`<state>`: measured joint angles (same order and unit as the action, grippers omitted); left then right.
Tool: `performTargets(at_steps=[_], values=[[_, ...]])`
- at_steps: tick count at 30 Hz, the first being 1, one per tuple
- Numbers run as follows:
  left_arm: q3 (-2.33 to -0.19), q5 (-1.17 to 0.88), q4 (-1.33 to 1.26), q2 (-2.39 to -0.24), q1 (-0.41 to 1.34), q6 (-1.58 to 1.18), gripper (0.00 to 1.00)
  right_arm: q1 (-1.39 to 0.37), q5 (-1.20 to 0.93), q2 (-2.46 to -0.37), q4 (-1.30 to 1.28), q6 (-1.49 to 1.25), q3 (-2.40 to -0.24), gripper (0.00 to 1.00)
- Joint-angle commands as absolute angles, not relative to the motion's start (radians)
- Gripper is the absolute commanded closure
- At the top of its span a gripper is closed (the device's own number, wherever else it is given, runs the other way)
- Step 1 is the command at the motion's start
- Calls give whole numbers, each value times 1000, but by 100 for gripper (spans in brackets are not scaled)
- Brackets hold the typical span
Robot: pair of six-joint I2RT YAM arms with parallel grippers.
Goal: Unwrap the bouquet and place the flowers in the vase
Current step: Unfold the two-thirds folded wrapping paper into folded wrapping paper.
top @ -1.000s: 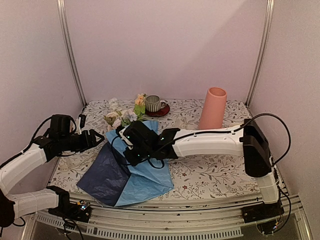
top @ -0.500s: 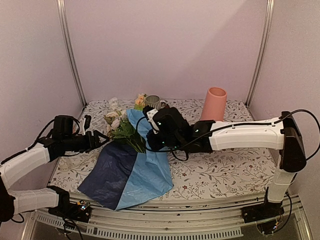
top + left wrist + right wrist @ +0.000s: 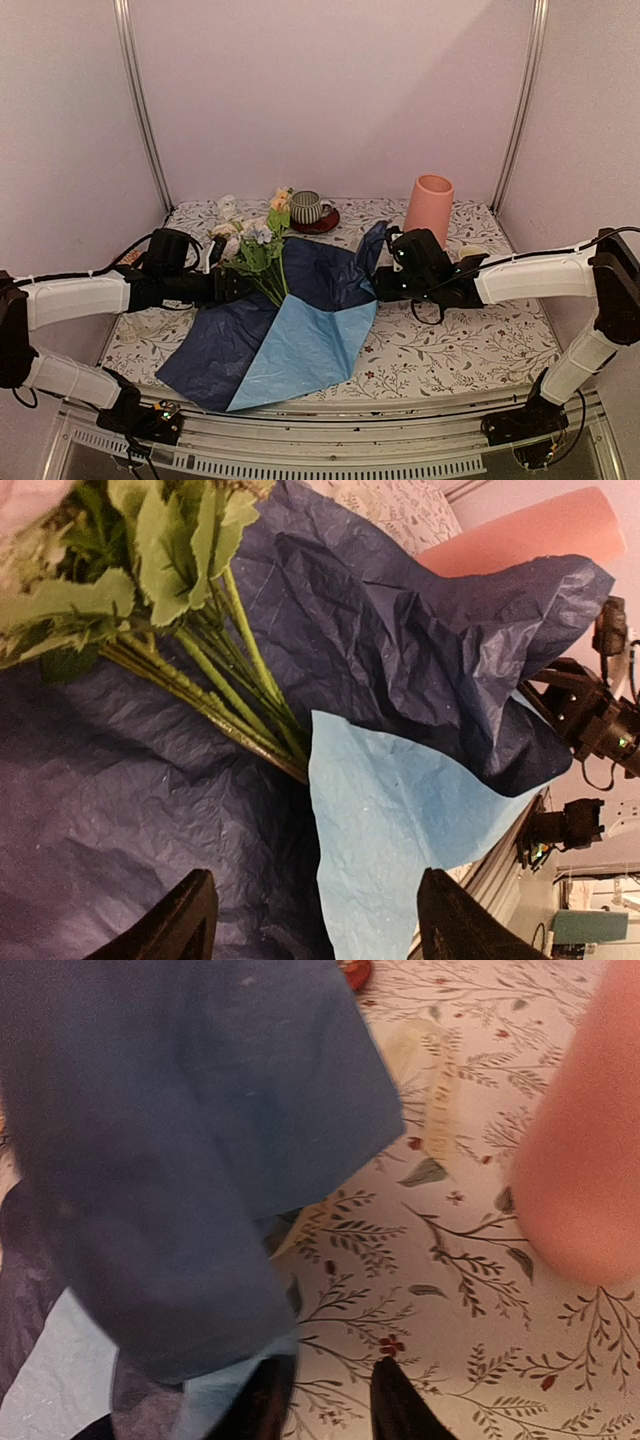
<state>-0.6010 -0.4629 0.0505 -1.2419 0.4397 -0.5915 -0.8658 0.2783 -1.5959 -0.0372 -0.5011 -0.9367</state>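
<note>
The left hand gapes wide over the paper near the flowers, holding nothing. The right hand is slightly parted, with the paper's raised corner against one finger.

**Striped cup, red saucer and a sprigged cloth**

A striped cup stands upright on a red saucer at the far side of the table. It is beyond the left fingers and a little to their right. It is off to the left of the right fingers, well apart from both pairs. A cream cloth printed with leafy sprigs and small red flowers covers the table and lies well below the right fingers. Pale walls and two metal uprights stand behind.
</note>
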Motion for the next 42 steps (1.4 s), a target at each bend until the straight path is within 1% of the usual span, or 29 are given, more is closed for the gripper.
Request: performTargets(at_steps=[1,2,3,7,12,16,22,28,34,38,42], values=[[-649,-451,8,-1262,457,-574,29,-823,307,-1534,-30,-515,-891,50],[-649,-445,12,-1263,459,-572,29,-821,316,-1521,-32,-486,-887,45],[-649,-438,16,-1263,458,-569,29,-820,323,-1504,-34,-465,-885,44],[-638,-408,37,-1265,462,-565,29,-820,348,-1448,-49,-363,-906,43],[-636,-336,86,-1260,496,-557,31,-826,329,-1405,-103,-238,-996,41],[-637,-324,92,-1269,520,-553,32,-840,323,-1367,-124,-191,-1054,39],[-644,-310,92,-1287,535,-551,32,-851,130,-1367,-117,-147,-1139,37],[-656,-283,114,-1283,551,-540,33,-872,75,-1389,-120,-154,-1194,36],[-657,-241,133,-1230,558,-525,33,-873,-73,-1393,-101,-107,-1216,35],[-650,-239,115,-1194,558,-522,38,-874,-143,-1430,-69,-110,-1233,34],[-632,-250,83,-1179,558,-524,49,-874,-159,-1509,-47,-151,-1237,34]])
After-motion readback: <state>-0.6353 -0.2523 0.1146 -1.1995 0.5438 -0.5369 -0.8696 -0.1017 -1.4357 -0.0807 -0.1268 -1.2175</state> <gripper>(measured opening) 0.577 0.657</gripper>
